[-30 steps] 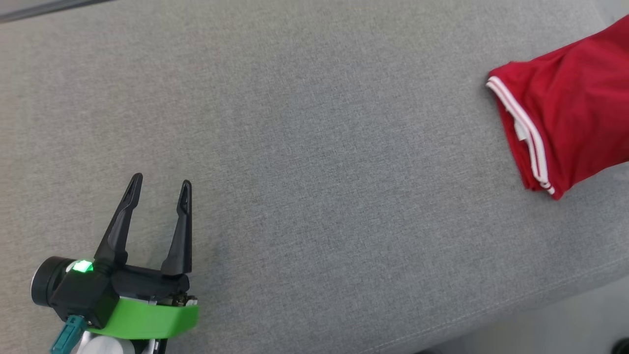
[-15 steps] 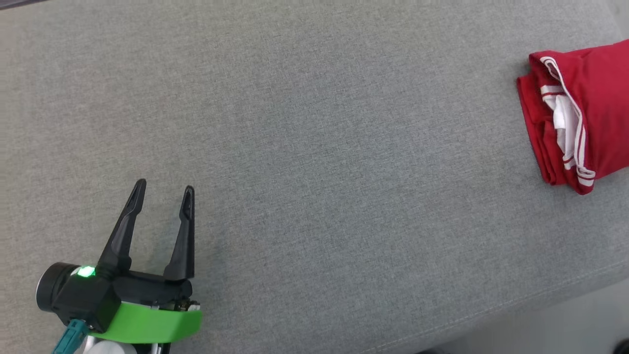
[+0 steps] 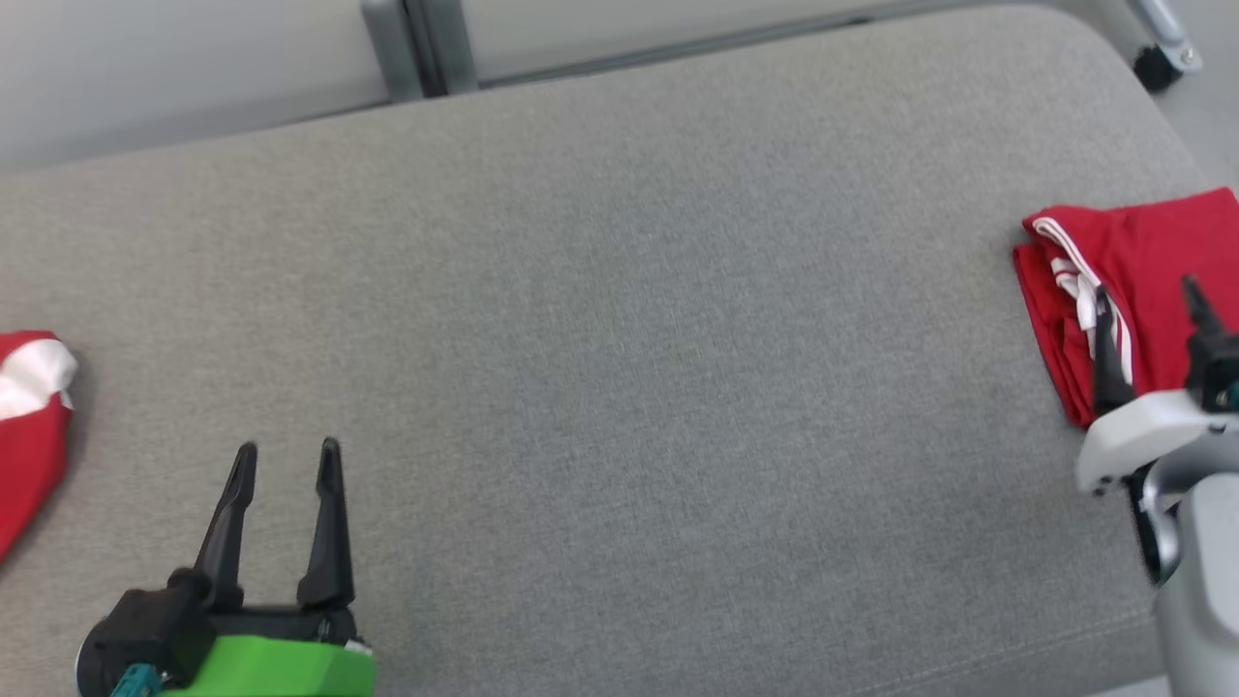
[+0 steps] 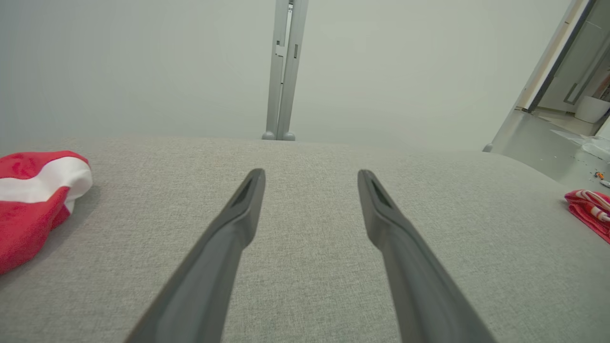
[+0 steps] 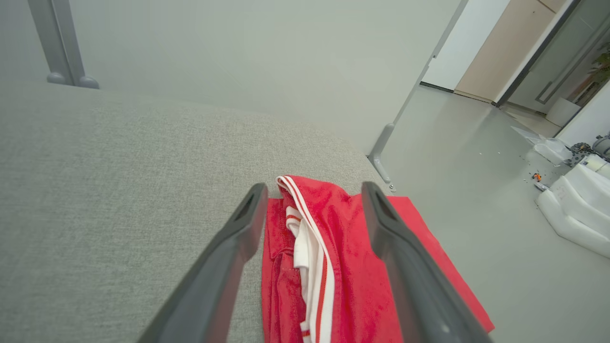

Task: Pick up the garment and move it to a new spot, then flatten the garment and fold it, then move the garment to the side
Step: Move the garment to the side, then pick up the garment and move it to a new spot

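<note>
Since before, the camera tilted and the right hand (image 3: 1142, 286) came in. On the bench (image 3: 619, 290) the folded garment (image 3: 1152, 232) lies at the right edge, perhaps overhanging. Right hand and left hand (image 3: 288, 445) are spread open, empty; a snagging finger could drag the garment off.

Grey bench (image 3: 619, 339): red garment (image 3: 1152, 261), red-white cloth (image 3: 29, 416).

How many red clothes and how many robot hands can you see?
Red clothes: 2, the folded red garment and the red and white garment
Robot hands: 2, the left hand and the right hand
Total: 4
</note>
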Tool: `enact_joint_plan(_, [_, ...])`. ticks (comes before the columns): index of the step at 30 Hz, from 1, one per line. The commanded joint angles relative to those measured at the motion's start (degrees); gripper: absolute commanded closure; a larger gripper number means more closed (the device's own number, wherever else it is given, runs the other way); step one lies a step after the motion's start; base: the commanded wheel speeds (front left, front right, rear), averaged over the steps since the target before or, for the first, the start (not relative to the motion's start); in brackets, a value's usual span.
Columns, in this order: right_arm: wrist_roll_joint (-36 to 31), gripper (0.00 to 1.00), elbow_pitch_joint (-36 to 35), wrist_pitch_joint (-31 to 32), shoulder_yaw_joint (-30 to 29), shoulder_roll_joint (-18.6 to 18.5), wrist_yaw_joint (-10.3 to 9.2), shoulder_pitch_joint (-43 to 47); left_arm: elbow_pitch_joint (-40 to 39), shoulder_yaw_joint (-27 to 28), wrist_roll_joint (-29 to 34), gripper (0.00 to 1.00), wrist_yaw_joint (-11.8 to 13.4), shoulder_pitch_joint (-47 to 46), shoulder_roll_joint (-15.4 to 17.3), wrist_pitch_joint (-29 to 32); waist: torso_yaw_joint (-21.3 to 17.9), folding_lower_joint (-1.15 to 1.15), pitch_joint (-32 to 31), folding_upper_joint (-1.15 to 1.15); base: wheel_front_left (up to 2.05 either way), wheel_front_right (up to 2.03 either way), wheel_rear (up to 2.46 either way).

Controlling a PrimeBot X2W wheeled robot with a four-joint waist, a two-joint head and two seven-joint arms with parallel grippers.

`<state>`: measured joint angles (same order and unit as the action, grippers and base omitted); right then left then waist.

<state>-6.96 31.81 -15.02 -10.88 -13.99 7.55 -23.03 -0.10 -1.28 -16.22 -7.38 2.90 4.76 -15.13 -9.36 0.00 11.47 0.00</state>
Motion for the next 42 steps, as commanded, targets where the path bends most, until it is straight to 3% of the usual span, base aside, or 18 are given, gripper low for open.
enact_joint_plan(1, [2.68, 0.0, -1.96, -0.13, 0.62, 1.18, -0.13, 3.09, 0.84, 1.15, -0.02, 0.0, -0.17, 1.83, -0.15, 0.0, 3.38, 0.0, -7.69, 0.0, 0.0, 0.0, 0.0])
enact_joint_plan(6, [9.06, 0.0, -6.76, -0.15, 6.66, 4.07, -0.13, 10.13, 3.77, 4.1, 0.66, 0.0, -0.17, 3.73, -1.17, 0.0, 4.12, 0.0, -12.1, 0.0, 0.0, 0.0, 0.0])
enact_joint_plan(14, [12.58, 0.0, -9.52, -0.16, 12.82, 7.75, -0.12, 17.46, 7.16, 4.38, 0.43, 0.0, -0.17, 5.12, -1.74, 0.0, 5.84, 0.0, -16.21, 0.0, 0.0, 0.0, 0.0])
enact_joint_plan(26, [12.11, 0.0, -7.95, -0.17, 11.17, 10.43, -0.12, 21.95, 11.49, 4.1, -0.63, 0.0, -0.17, 6.01, -1.79, 0.0, 6.36, 0.0, -17.54, 0.0, 0.0, 0.0, 0.0])
enact_joint_plan(42, [12.15, 0.0, -9.64, -0.17, 11.68, 11.0, -0.12, 22.45, 11.64, 3.63, -0.71, 0.0, -0.17, 4.62, -1.8, 0.0, 6.58, 0.0, -17.8, 0.0, 0.0, 0.0, 0.0])
